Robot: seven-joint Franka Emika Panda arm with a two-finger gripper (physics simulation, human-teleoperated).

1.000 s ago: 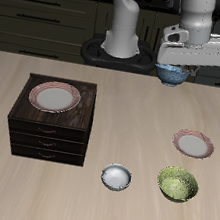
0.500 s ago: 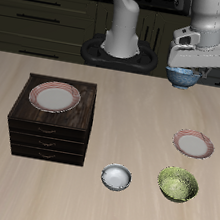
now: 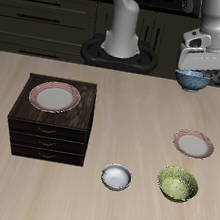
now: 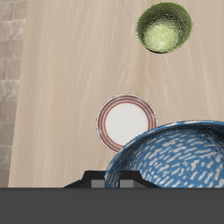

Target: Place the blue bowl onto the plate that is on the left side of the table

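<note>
Three bowls and two plates are in sight. In the exterior view's lower right, nearest the table's (image 3: 9, 181) front edge, sit a white-grey bowl (image 3: 117, 177) and, beside it, a green bowl (image 3: 178, 184). Just behind the green bowl lies a pink-rimmed plate (image 3: 193, 144) on the bare wood. At middle left, a dark drawer cabinet (image 3: 52, 121) carries the second plate (image 3: 54, 97) on its top. Farthest back, at upper right, the gripper (image 3: 198, 68) is clamped on the rim of the blue bowl (image 3: 193, 80), holding it in the air above the table's rear edge.

Compared with half a second ago, gripper and bowl have moved toward the frame's right edge; everything else has stayed put.

The blue bowl is glazed in mottled blue with white flecks, upright, its inside showing close up in the wrist view (image 4: 175, 159).
</note>
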